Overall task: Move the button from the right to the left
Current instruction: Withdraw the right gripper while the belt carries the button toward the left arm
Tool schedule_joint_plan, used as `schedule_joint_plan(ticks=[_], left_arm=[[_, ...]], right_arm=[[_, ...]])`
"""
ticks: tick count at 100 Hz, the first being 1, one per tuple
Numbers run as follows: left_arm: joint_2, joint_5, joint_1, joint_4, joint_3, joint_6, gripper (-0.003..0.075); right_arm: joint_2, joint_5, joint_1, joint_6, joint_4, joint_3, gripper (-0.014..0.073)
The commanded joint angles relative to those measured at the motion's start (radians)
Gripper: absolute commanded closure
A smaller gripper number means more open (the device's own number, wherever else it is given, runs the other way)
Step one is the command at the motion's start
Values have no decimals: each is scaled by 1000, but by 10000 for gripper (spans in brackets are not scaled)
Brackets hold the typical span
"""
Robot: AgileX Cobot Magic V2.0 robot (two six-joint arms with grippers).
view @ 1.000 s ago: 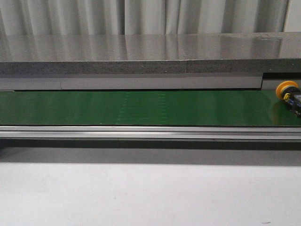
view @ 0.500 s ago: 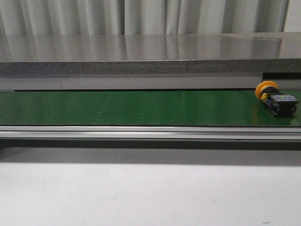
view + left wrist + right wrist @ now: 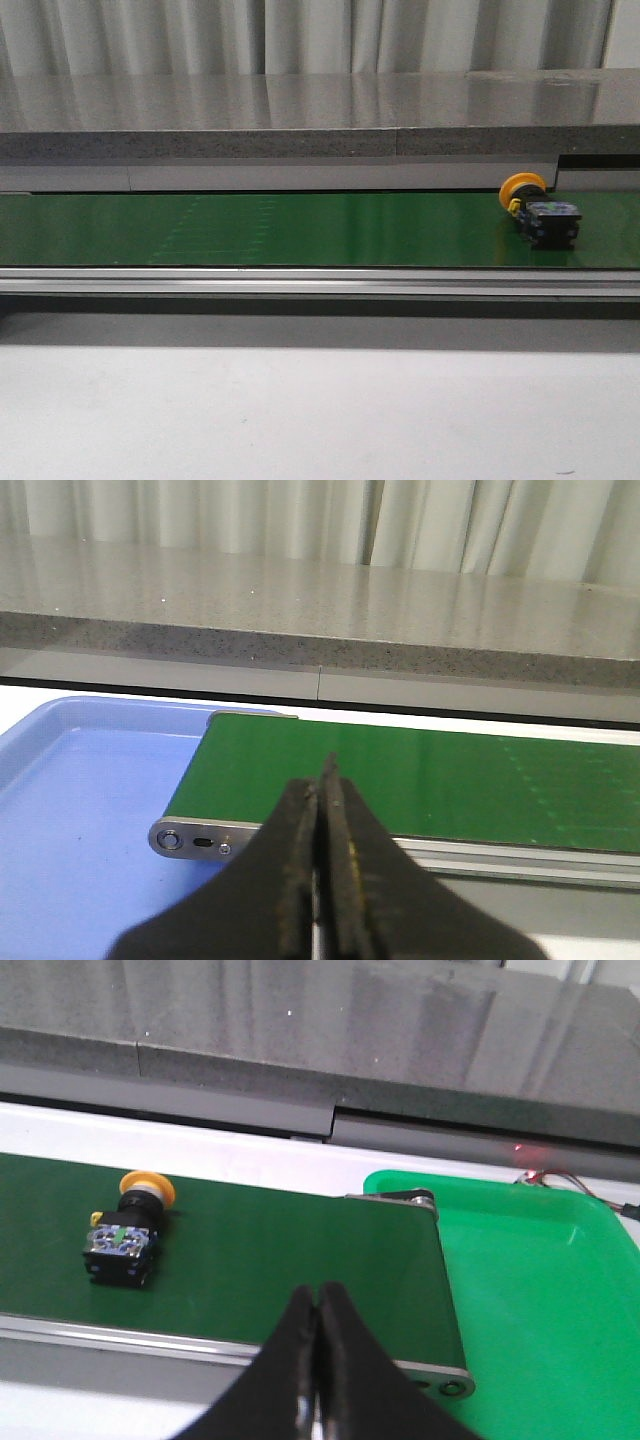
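Observation:
The button, a yellow-orange cap on a black boxy body, lies on its side on the green conveyor belt toward the right end. It also shows in the right wrist view as the button, well apart from my right gripper, which is shut and empty near the belt's front rail. My left gripper is shut and empty too, hovering near the belt's left end. Neither gripper appears in the front view.
A blue tray sits at the belt's left end and a green tray at its right end. A grey stone ledge runs behind the belt. A metal rail edges the belt's front, with white table before it.
The button has travelled leftward along the belt, from the far right edge of the front view to well inside it. The faint marks on the belt have also shifted left.

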Motion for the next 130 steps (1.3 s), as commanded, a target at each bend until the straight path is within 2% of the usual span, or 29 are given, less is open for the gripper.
schedule_joint_plan(ticks=[1,21,130], left_arm=[[-28,-82,-7,1,46,-6,741],[-28,-82,-7,1,46,-6,741],[-28,-94,-7,32,46,12,741]], right_arm=[[-30,-150,-1,2,-7,14,662],[-73,-223,-1,2,-7,85,662],[-75,-222,-1,2,-7,88,662]])
